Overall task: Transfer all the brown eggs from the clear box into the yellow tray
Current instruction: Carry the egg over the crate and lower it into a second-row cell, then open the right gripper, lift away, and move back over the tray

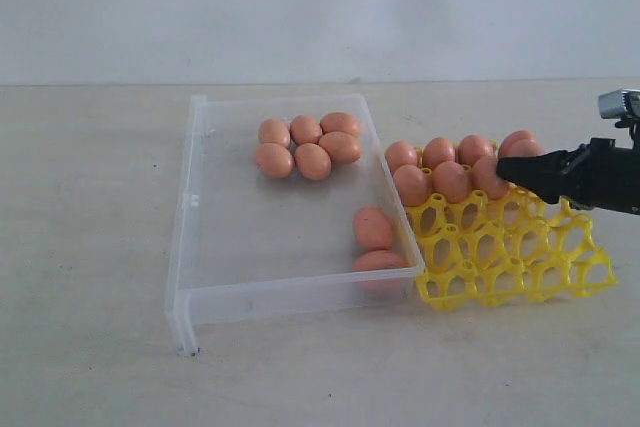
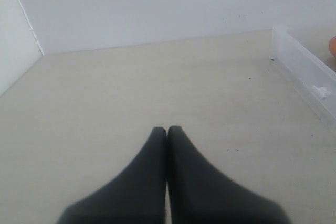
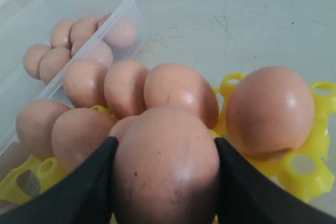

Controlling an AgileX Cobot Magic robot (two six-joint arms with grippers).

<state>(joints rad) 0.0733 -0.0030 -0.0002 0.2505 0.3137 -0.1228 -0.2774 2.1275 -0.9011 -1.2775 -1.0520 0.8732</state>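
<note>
Closest to the right wrist camera, one brown egg [image 3: 165,166] is clamped between the fingers of the right gripper [image 3: 165,142], which hovers over the yellow tray [image 3: 310,177]. Just beyond it, seated eggs [image 3: 178,90] are noted in the tray's far rows (the near rows are unfilled). Farther off, the clear box [image 1: 290,297] is seen just beside the tray; two eggs [image 1: 373,232] lie at its near corner and six more [image 1: 305,147] are bunched at its far end.

Left gripper [image 2: 167,129]: fingers pressed together over the bare table [image 2: 131,77], nothing held.

Step judged: placing. Next, an empty cup must be lined up, the egg lowered and the jaws parted without neighbours being nudged.

No brand, label or writing is found.
</note>
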